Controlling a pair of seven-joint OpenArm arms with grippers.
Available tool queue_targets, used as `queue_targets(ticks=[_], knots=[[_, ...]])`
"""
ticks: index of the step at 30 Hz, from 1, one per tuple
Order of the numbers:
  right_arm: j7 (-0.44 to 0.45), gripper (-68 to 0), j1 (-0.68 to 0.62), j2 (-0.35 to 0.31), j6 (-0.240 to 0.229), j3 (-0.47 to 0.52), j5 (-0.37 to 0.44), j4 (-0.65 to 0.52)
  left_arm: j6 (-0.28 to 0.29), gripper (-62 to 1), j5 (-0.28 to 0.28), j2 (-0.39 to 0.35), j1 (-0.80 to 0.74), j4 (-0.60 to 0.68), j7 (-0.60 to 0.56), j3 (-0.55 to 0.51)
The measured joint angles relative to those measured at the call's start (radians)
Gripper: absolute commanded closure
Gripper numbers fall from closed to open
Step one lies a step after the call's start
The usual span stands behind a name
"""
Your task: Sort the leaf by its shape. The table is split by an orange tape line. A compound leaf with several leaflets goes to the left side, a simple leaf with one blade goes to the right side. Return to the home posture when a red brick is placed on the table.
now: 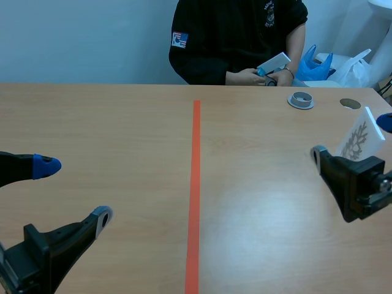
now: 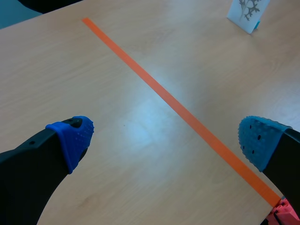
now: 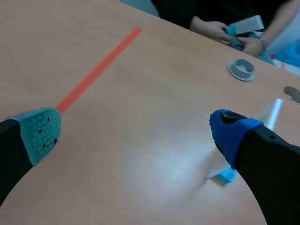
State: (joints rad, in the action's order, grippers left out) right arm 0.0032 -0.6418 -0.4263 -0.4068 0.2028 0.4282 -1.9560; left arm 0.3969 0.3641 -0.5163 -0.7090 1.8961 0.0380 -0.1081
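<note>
A white card (image 1: 360,142) printed with a grey, many-branched leaf stands upright on a small blue base on the right side of the orange tape line (image 1: 195,184). My right gripper (image 1: 352,138) is open, its fingers on either side of the card without touching it. In the right wrist view the card (image 3: 273,111) shows edge-on just behind the blue-padded finger, with its blue base (image 3: 227,176) beside that finger. My left gripper (image 1: 75,190) hangs open over the left half, holding nothing. The left wrist view has the card (image 2: 247,13) far ahead, across the tape (image 2: 178,108).
A person sits across the table holding another white card (image 1: 274,63) in both hands. A grey ring (image 1: 301,100) and a round hole (image 1: 350,103) lie at the far right. Blue and white bags (image 1: 314,64) sit behind the table edge.
</note>
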Motion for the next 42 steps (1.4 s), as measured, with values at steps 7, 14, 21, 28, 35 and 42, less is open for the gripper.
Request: queue_targets(ticks=[7, 14, 21, 28, 35, 42], knots=[[-0.048, -67.9, -0.111, 0.055, -0.028, -0.001, 0.006, -0.13, 0.0, -62.3, 0.0, 0.0, 0.0, 0.0, 0.001, 0.0], [-0.073, -67.9, -0.123, 0.075, -0.032, -0.029, 0.01, -0.129, 0.0, -62.3, 0.004, 0.0, 0.0, 0.0, 0.004, 0.0], [-0.073, -67.9, -0.121, 0.074, -0.032, -0.087, 0.01, -0.124, 0.0, -62.3, 0.004, 0.0, 0.0, 0.0, 0.003, 0.0], [-0.073, -67.9, -0.12, 0.074, -0.031, -0.087, 0.01, -0.115, 0.0, -62.3, 0.004, 0.0, 0.0, 0.0, 0.003, 0.0], [-0.073, -67.9, -0.12, 0.074, -0.031, -0.087, 0.01, -0.106, 0.0, -62.3, 0.004, 0.0, 0.0, 0.0, 0.003, 0.0], [-0.073, -67.9, -0.12, 0.074, -0.031, -0.087, 0.01, -0.106, 0.0, -62.3, 0.004, 0.0, 0.0, 0.0, 0.003, 0.0]])
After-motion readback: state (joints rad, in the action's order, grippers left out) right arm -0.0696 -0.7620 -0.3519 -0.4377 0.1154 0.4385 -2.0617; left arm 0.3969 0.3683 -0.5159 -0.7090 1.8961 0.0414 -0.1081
